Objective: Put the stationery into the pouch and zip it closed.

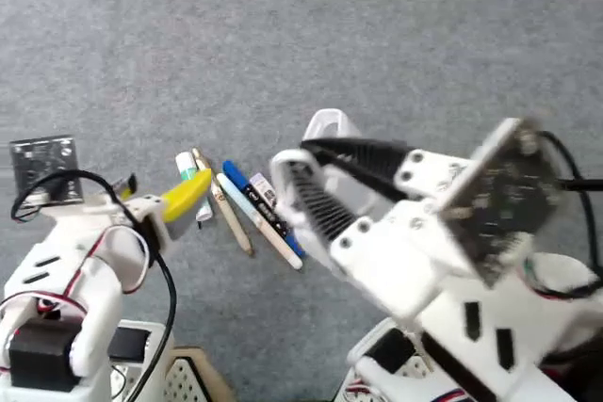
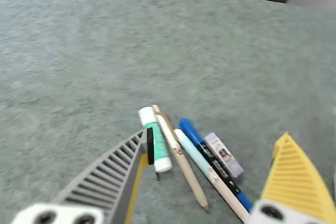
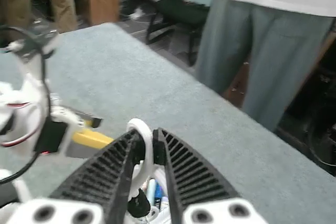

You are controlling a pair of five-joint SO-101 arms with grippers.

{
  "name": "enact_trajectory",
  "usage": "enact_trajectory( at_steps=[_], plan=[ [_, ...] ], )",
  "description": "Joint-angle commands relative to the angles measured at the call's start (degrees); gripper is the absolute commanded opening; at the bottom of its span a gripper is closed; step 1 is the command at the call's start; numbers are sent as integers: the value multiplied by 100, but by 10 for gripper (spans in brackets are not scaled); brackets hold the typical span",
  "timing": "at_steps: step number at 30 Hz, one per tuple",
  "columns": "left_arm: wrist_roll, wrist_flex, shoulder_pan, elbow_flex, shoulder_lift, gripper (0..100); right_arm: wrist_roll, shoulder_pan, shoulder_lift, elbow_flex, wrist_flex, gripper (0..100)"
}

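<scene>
Progress: nothing packed; stationery [image 1: 254, 206] on worktop [image 1: 424, 35], 8 o'clock of pouch [image 1: 330, 124].
Left gripper [image 2: 215, 137]: apart.
Right gripper [image 3: 148, 137]: clamped on pouch.

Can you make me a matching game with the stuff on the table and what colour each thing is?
Things:
1. short tube
2. marker cap
3. thin pen
4. pouch

Colours:
A. tan
B. see-through white
C. white and green
D. blue

Pairs: 1-C, 2-D, 3-A, 4-B
</scene>
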Motion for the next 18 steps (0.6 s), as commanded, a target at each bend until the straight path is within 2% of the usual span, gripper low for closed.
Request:
enact_trajectory(
  at_steps=[1, 4, 9, 14, 18],
  plan=[
    [79, -123, 453, -259, 9, 367, 18, -791, 40, 259, 18, 12],
    [70, -404, 488, -207, 9, 368, 35, -1275, 40, 382, 18, 12],
    [70, -888, 532, -75, 62, 368, 26, -1653, 31, 391, 26, 12],
    [44, -1275, 585, 901, 62, 368, 18, -1864, -136, 418, 26, 12],
    [-554, -1257, 725, 1376, 9, 368, 18, -1846, -259, 462, 26, 12]
  ],
)
